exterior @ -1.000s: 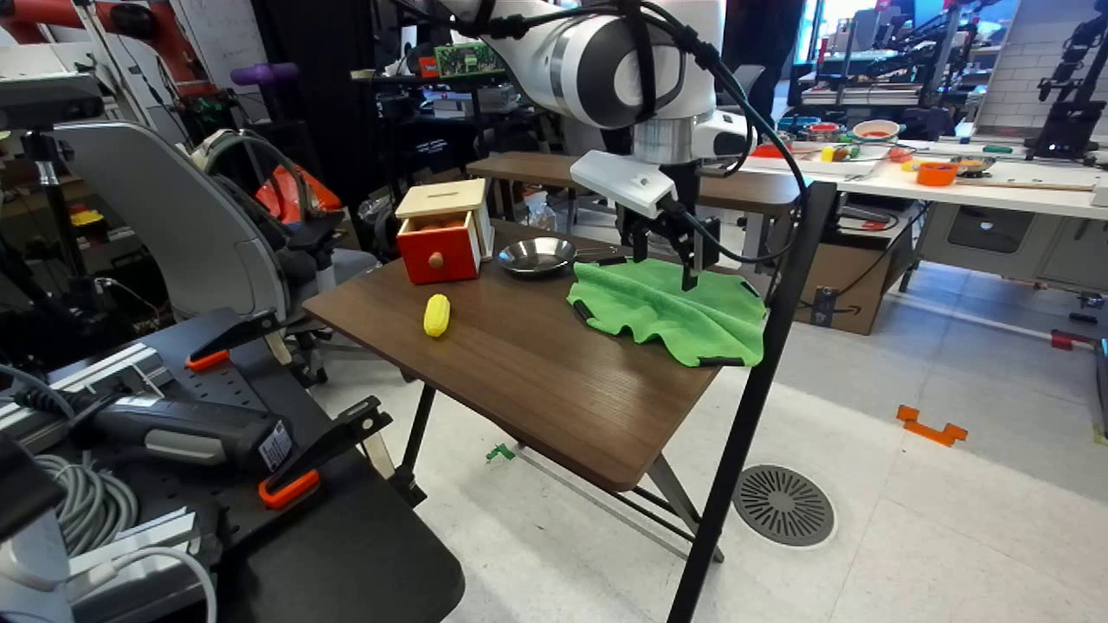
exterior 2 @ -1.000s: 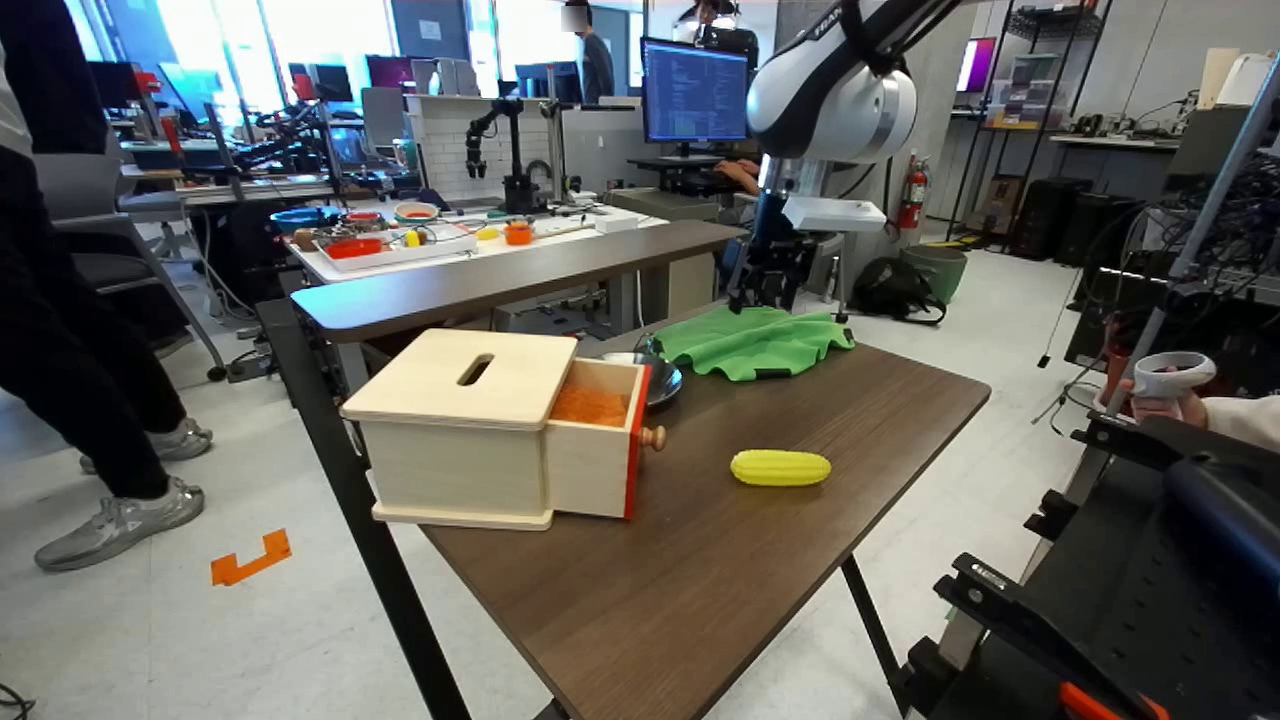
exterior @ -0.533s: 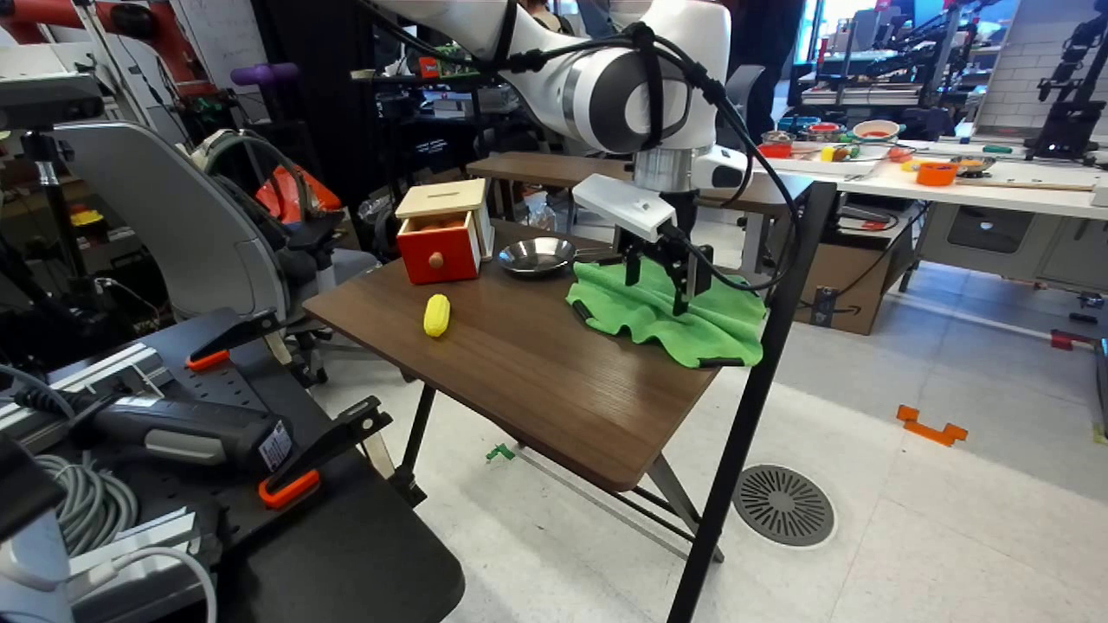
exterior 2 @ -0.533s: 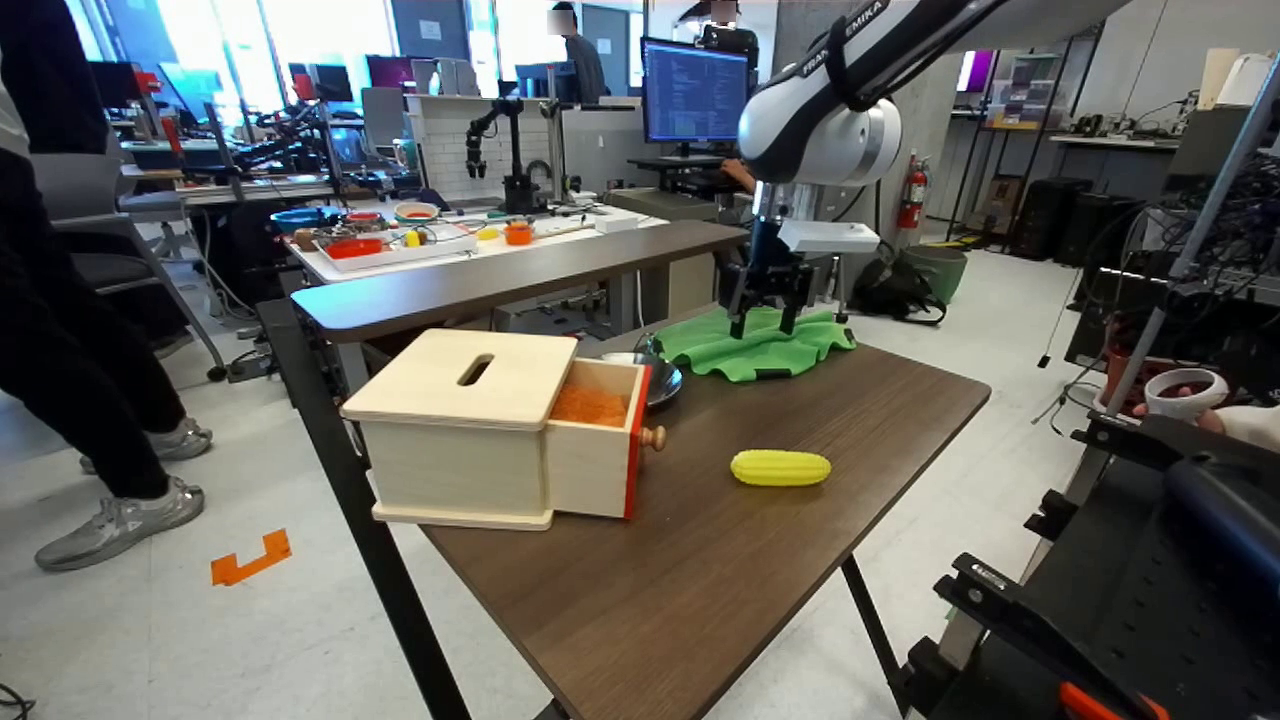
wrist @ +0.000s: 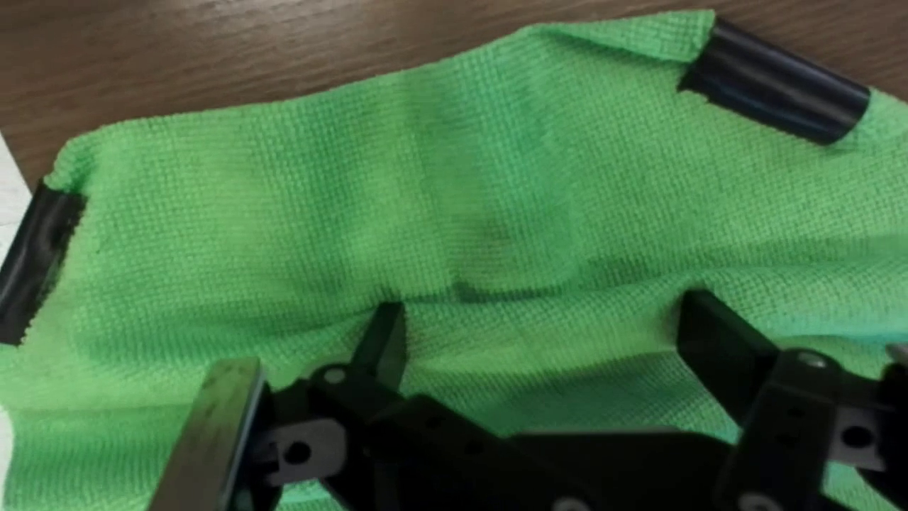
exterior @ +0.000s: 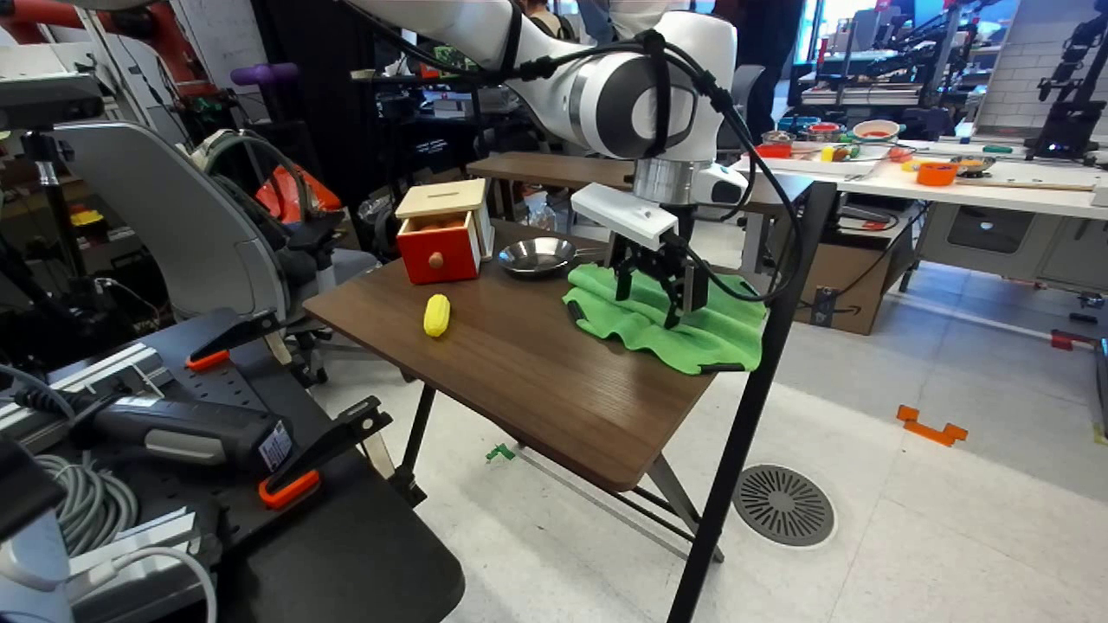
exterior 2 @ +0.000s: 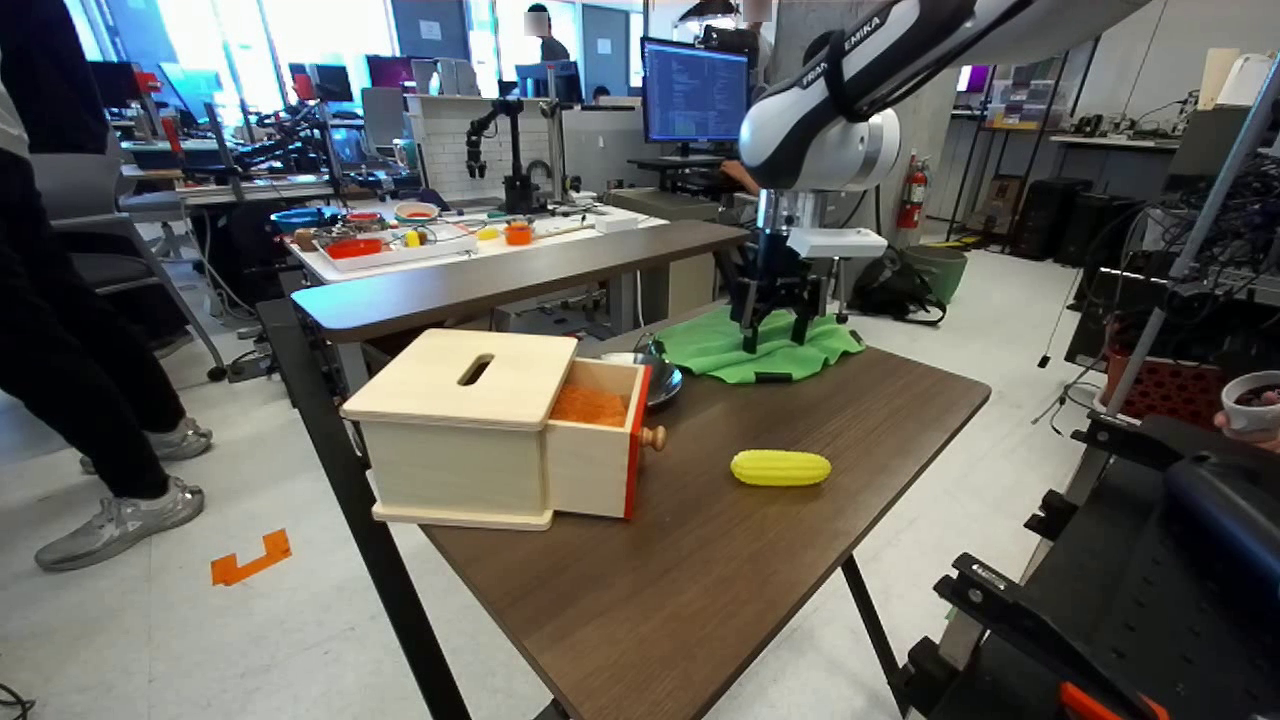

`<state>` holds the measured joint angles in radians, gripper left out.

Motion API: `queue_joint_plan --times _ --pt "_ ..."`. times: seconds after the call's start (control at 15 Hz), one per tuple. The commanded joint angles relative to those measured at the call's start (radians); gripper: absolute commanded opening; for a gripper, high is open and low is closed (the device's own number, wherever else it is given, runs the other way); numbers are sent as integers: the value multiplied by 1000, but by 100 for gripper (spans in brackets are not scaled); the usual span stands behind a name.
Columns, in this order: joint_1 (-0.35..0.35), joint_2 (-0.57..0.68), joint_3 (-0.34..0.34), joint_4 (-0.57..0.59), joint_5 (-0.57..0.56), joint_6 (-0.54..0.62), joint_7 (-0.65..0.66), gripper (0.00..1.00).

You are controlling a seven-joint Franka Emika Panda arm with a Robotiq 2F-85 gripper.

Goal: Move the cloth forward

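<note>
The green cloth with black corner tabs lies wrinkled on the brown table and shows in both exterior views (exterior: 619,324) (exterior 2: 700,345). It fills most of the wrist view (wrist: 440,199). My gripper (exterior: 647,309) points down onto the middle of the cloth and also shows in the other exterior picture (exterior 2: 774,344). In the wrist view the gripper (wrist: 543,301) stands open, its fingers wide apart. The fingertips appear to touch the cloth, with a low fold running between them. Nothing is pinched between the fingers.
A wooden box (exterior: 441,229) with its red-fronted drawer pulled out stands on the table (exterior: 537,372). A metal pan (exterior: 537,256) sits between box and cloth. A yellow corn (exterior 2: 780,468) lies nearer the table's edge. A black post (exterior: 744,433) rises beside the cloth.
My gripper has come down from above the cloth onto it, fingers still apart. In the last half second the cloth has shifted slightly toward the bare part of the table.
</note>
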<state>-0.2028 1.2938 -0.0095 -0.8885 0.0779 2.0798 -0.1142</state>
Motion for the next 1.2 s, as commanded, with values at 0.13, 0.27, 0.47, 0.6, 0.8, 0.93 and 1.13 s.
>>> queue_joint_plan --times 0.13,0.27,0.47,0.6,0.8,0.93,1.13 --pt "11 -44 -17 -79 -36 -13 -39 100" --pt "15 -68 -23 -120 -45 -5 -37 100" --pt "25 -120 -30 -203 -60 9 -26 100" --pt "33 -163 -37 -279 -75 27 -14 100" --pt "41 -222 -45 -393 -85 44 1 100" --pt "48 -268 -47 -484 -87 61 8 100" --pt "50 -327 -42 -612 -77 93 17 100"
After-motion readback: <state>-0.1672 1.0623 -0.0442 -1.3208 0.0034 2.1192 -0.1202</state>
